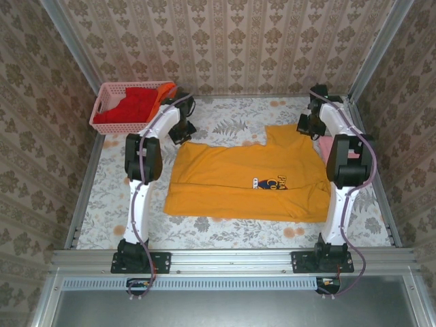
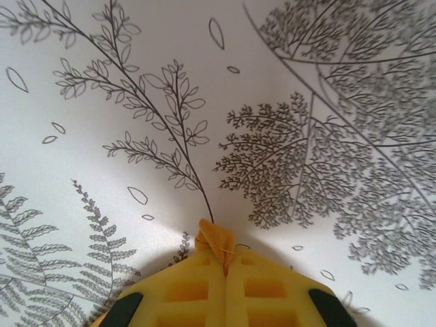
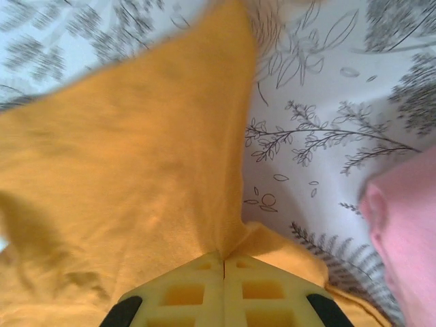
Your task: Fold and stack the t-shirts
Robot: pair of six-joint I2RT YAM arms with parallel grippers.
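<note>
Golden-yellow t-shirt (image 1: 231, 180) (dark chest logo (image 1: 272, 182)), pink basket (image 1: 101, 107), fern-printed tablecloth (image 1: 225, 126).

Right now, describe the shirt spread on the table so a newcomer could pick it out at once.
On the fern-printed table, look to the middle: the golden-yellow t-shirt lies spread there. It alone shows a dark chest logo; the red shirt sits bunched in the pink basket far left, the pale pink shirt beside the right arm.
</note>
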